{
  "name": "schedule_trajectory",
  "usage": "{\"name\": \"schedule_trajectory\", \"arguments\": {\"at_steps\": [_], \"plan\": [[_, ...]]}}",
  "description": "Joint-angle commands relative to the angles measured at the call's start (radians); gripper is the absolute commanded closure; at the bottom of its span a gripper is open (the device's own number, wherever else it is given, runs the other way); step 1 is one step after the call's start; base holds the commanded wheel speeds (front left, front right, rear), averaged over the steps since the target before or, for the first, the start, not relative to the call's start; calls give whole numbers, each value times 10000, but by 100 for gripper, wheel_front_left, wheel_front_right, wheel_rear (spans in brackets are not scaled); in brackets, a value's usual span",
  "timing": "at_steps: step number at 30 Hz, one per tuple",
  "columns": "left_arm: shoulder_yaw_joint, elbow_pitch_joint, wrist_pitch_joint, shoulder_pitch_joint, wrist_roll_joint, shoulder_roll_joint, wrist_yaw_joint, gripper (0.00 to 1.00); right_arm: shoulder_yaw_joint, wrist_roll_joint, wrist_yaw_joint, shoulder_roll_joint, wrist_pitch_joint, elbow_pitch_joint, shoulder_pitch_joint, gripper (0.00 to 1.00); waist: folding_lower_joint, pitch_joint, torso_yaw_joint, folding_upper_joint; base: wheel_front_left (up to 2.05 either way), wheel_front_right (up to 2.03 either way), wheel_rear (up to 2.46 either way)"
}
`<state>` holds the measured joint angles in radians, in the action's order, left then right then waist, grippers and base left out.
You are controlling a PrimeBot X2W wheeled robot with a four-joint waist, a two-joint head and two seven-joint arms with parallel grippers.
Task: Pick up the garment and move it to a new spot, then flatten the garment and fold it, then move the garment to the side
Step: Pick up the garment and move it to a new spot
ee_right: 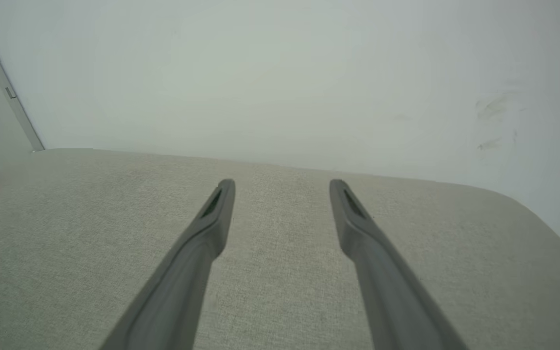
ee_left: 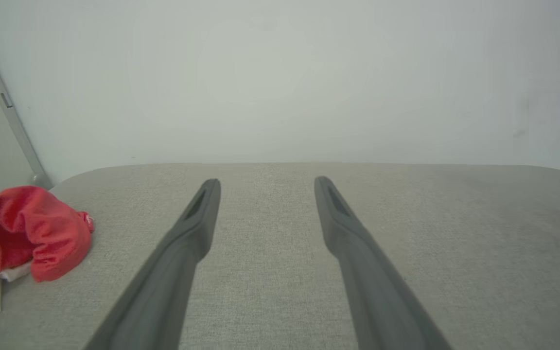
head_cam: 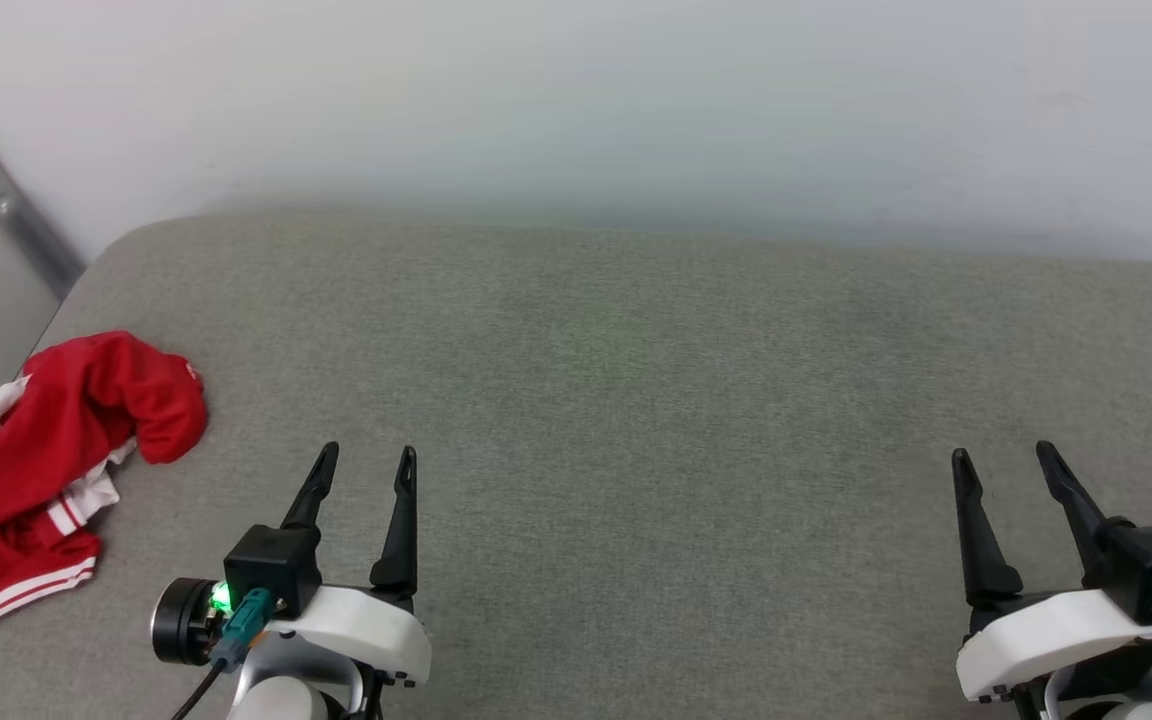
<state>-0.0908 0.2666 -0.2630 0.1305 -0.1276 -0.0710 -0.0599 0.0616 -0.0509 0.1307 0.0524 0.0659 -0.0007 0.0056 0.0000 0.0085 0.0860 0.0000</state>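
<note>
Left claw (head_cam: pixel 368 450) & right claw (head_cam: pixel 1001 451) both spread, empty; garment (head_cam: pixel 46 450) crumpled far left.

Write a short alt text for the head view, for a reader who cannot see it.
A crumpled red garment with white trim lies at the left edge of a grey fabric surface. The left end effector and the right end effector, both open and empty, point up from the bottom edge toward a pale wall.
</note>
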Motion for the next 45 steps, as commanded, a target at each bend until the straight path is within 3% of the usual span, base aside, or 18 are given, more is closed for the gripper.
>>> {"name": "schedule_trajectory", "arguments": {"at_steps": [1, 15, 24, 36, 45], "plan": [[50, 30, -27, 76, -17, 13, 66, 0, -66, 61, 0, -37, 13, -89, 30, 0, 0, 63, 353, 0, 0, 0, 0], [566, 7, -25, 99, -385, -8, 99, 0, -710, 103, -1, -34, -132, -391, -138, 0, 0, 162, 2938, 0, 0, 0, 0], [901, 17, -27, 42, -512, -17, 173, 0, -1151, 39, -1, -31, -209, -500, -194, 0, 0, 151, 4064, 0, 0, 0, 0], [1014, 122, -27, 146, -462, -18, 120, 0, -1296, 57, -1, -32, -314, -580, -258, 0, 0, 197, 4412, 0, 0, 0, 0], [1282, 347, 554, 1666, -715, -430, 225, 0, -1475, 374, -1, -30, -671, -941, -626, 0, 0, 907, 3945, 0, 0, 0, 0]]}}
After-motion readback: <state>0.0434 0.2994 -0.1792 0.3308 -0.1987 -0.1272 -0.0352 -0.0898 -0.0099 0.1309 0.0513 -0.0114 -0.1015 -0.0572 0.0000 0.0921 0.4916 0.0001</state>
